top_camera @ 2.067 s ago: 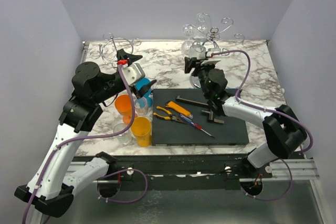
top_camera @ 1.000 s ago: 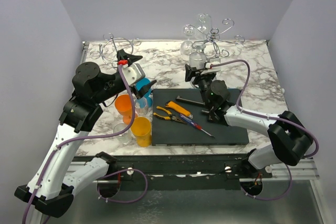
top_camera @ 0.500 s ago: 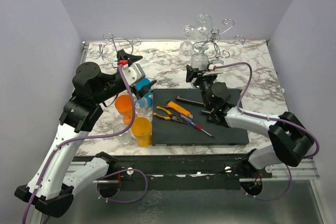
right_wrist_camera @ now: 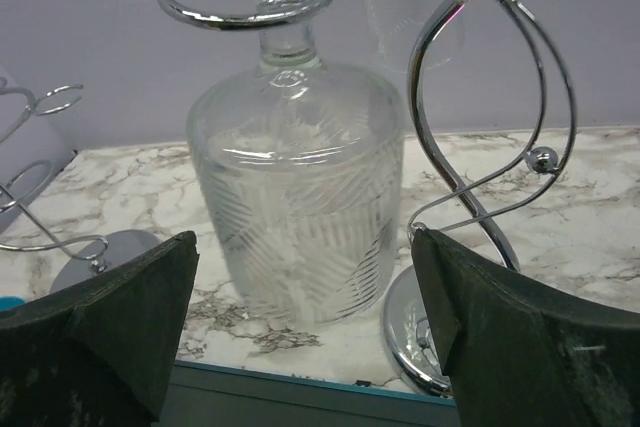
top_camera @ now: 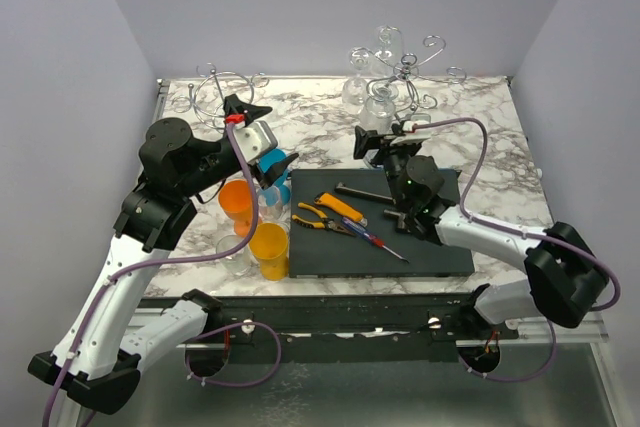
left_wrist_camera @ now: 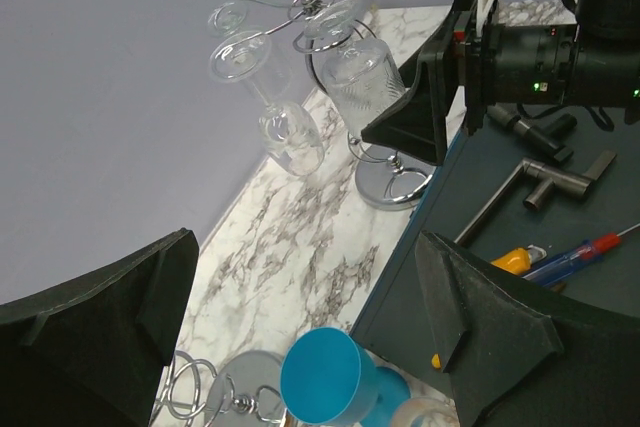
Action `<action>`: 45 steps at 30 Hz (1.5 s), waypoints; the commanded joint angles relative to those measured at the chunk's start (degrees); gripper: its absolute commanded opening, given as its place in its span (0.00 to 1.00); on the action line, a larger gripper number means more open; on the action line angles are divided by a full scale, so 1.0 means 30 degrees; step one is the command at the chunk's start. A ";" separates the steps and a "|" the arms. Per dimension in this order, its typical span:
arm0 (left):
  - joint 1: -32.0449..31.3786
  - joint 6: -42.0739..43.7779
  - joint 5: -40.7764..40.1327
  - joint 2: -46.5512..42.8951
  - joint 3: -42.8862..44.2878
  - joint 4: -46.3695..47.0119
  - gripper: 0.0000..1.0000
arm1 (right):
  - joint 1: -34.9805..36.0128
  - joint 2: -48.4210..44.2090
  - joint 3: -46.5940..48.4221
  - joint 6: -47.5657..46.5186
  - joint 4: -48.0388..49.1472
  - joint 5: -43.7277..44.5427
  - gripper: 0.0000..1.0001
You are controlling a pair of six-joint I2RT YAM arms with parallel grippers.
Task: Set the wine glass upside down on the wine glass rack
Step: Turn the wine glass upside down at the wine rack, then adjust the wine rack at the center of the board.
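The ribbed wine glass (right_wrist_camera: 298, 212) hangs upside down, its stem in a ring of the chrome wine glass rack (right_wrist_camera: 478, 117) and its foot resting on top of the ring. My right gripper (right_wrist_camera: 303, 282) is open just in front of the bowl, one finger on each side and neither touching it. From above, the wine glass (top_camera: 378, 107) hangs at the rack (top_camera: 405, 72) with the right gripper (top_camera: 385, 140) just short of it. My left gripper (top_camera: 264, 137) is open and holds nothing. In the left wrist view it (left_wrist_camera: 305, 267) hovers over the marble, with the glass (left_wrist_camera: 352, 82) far off.
Other clear glasses (left_wrist_camera: 285, 132) hang on the same rack. A second, bare chrome rack (top_camera: 215, 87) stands at the back left. A blue cup (top_camera: 272, 162), an orange cup, a yellow cup and a clear glass (top_camera: 235, 247) sit under the left arm. A dark mat (top_camera: 440, 252) carries pliers (top_camera: 325, 215) and a screwdriver (top_camera: 375, 239).
The right gripper has opened wider off the wine glass and drawn back slightly toward the mat. The glass stays hanging on the rack. The left arm has not moved.
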 commanded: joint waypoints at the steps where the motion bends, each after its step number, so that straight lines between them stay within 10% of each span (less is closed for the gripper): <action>1: -0.0028 -0.0364 0.0050 0.0172 0.0170 0.0061 0.99 | 0.0117 -0.1828 -0.0299 0.0534 -0.1583 -0.0316 0.96; 11: -0.0028 -0.1954 0.0408 0.1841 0.2023 0.0076 0.99 | 0.0094 -0.8080 0.3158 0.4298 -1.5273 -0.2300 0.95; 20: -0.0013 -0.5462 0.0562 0.6909 0.7317 0.0101 0.99 | -0.0211 -0.4941 1.3513 0.5236 -2.5781 -0.0854 0.92; 34: -0.1501 -0.6302 -0.0329 1.2971 1.3960 0.0105 0.99 | -1.1240 0.1761 2.2366 0.7962 -2.8295 -0.8155 0.82; 45: -0.3131 -0.5442 -0.2447 1.8255 1.8631 -0.0410 0.95 | -1.4115 0.0760 1.7550 0.8759 -2.6139 -1.3628 0.60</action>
